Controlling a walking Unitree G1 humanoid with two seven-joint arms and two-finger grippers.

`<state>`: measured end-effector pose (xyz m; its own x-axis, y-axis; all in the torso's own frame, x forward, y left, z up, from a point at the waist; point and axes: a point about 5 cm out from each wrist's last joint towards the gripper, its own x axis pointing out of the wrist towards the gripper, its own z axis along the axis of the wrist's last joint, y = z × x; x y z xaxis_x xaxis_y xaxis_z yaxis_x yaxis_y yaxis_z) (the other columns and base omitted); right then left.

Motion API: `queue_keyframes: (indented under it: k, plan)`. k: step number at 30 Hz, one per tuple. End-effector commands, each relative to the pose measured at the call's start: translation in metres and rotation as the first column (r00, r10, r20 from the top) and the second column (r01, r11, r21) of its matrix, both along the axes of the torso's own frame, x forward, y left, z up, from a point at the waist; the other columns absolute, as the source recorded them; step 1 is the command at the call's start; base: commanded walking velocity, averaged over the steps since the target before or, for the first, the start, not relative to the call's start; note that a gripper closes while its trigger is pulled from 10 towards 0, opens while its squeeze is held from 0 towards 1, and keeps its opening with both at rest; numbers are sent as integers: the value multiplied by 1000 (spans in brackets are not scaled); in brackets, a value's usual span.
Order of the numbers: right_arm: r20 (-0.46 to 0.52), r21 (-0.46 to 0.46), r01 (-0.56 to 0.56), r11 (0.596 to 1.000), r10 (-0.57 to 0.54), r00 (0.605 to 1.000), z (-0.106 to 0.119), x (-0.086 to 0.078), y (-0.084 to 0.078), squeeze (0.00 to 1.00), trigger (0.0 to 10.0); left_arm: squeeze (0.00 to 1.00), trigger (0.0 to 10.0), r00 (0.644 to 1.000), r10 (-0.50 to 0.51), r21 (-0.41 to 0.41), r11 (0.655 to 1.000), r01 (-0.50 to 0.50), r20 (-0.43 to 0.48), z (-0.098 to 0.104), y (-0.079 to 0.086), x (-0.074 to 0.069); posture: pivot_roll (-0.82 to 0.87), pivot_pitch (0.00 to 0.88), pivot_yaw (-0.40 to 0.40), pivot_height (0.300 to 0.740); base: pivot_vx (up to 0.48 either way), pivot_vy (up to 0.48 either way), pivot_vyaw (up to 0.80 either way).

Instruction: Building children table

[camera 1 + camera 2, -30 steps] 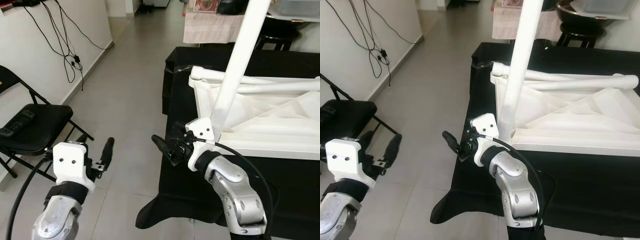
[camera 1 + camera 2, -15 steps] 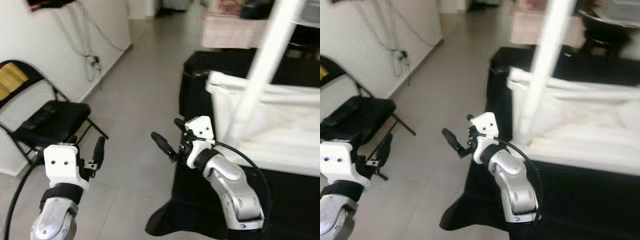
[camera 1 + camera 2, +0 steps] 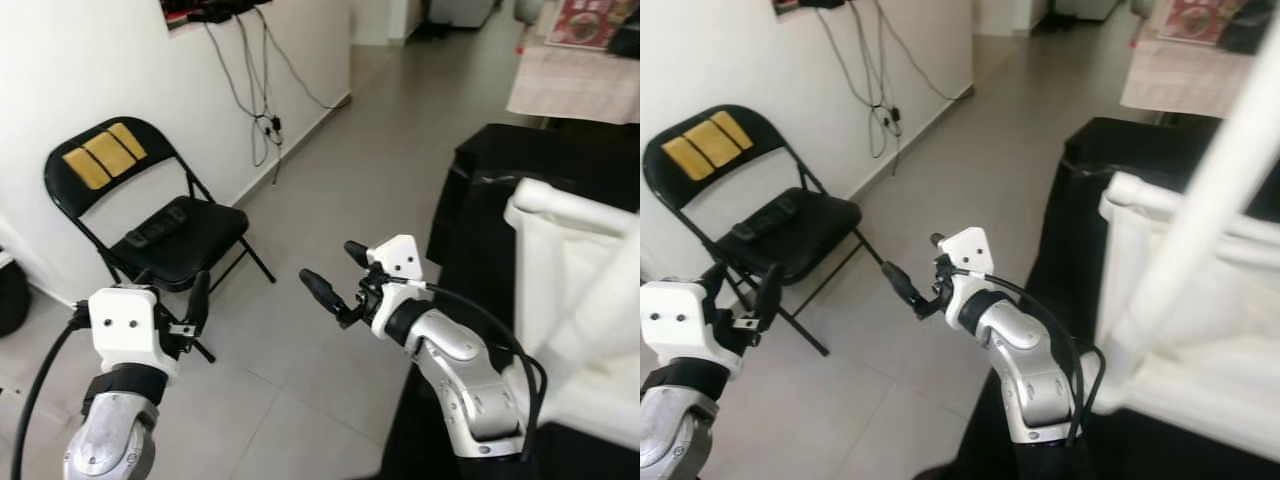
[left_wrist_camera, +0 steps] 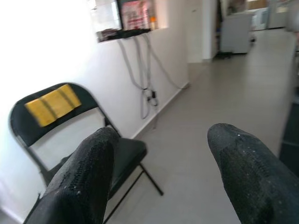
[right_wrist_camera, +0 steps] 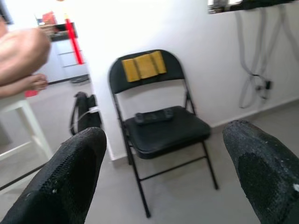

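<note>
White table frame (image 3: 580,290) lies upturned on the black-draped surface (image 3: 480,190), off to the robot's right. Both the left gripper (image 3: 190,305) and right gripper (image 3: 335,285) hang spread and empty over the floor (image 3: 330,180); best to face the frame squarely before reaching.

2 silver arms w/ white wrist blocks, black cables, black textured fingers (image 4: 88,177).

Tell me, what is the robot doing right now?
Nothing is being held. The left gripper and the right gripper are both open and raised over the floor, facing a black folding chair by the wall. The white children's table lies upside down on a black-covered surface at the robot's right, one leg sticking up, untouched.
</note>
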<state>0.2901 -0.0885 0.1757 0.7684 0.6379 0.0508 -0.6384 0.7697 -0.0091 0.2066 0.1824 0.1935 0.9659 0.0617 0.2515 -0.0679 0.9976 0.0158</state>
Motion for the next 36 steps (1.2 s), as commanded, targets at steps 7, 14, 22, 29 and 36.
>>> queue_keyframes:
  k: [7, 14, 22, 29, 36]
  plan:
    - [-14, 15, -35, 999, 35, 999, -3, 0, 6, 0, 10000, 0, 10000, 1000, 13, 3, 1000, -13, -25, -7, 4, 0, 19, 109, 11, 740, 310, 0, 0]
    - [-21, 23, -38, 999, 39, 999, -4, 0, 5, 0, 10000, 0, 10000, 1000, 9, 2, 1000, -9, -26, -8, 3, -1, 19, 107, 11, 740, 309, 0, 0]
    - [-29, 30, -46, 999, 46, 999, -5, 0, 5, 0, 10000, 0, 10000, 1000, 4, 2, 1000, -4, -30, -10, 3, -1, 16, 97, 11, 740, 309, 0, 0]
    - [-32, 34, -47, 998, 48, 998, -5, -1, 6, 0, 10000, 0, 10000, 1000, -2, 4, 1000, 2, -30, -10, 2, -1, 17, 94, 12, 740, 311, 0, 0]
    - [-36, 50, -35, 998, 37, 999, -4, 1, 4, 0, 10000, 0, 10000, 1000, -5, 1, 1000, 5, -27, -10, 2, 0, 17, 100, 11, 740, 317, 0, 0]
